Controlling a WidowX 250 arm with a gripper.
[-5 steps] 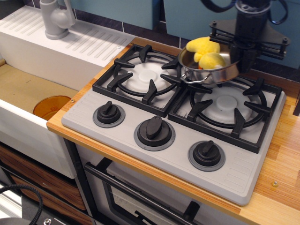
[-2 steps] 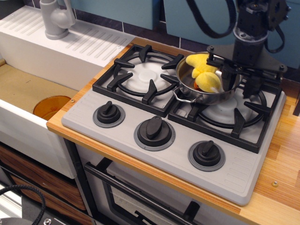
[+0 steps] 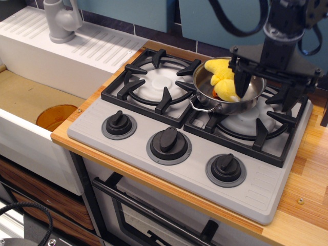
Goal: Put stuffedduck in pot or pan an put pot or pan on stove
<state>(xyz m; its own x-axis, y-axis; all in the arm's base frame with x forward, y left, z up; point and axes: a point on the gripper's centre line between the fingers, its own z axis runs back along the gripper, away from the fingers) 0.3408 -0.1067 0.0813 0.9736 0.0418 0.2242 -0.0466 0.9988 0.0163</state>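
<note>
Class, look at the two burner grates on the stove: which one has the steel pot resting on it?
The right-hand burner grate, under the gripper, carries the pot with the stuffed duck on its back-left part. The left-hand burner grate carries nothing.

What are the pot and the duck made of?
The pot looks like polished steel: shiny, mirror-like wall. The duck seems to be soft plush, with fuzzy matte yellow fabric. The grates look like black cast metal or plastic; hard to tell.
</note>
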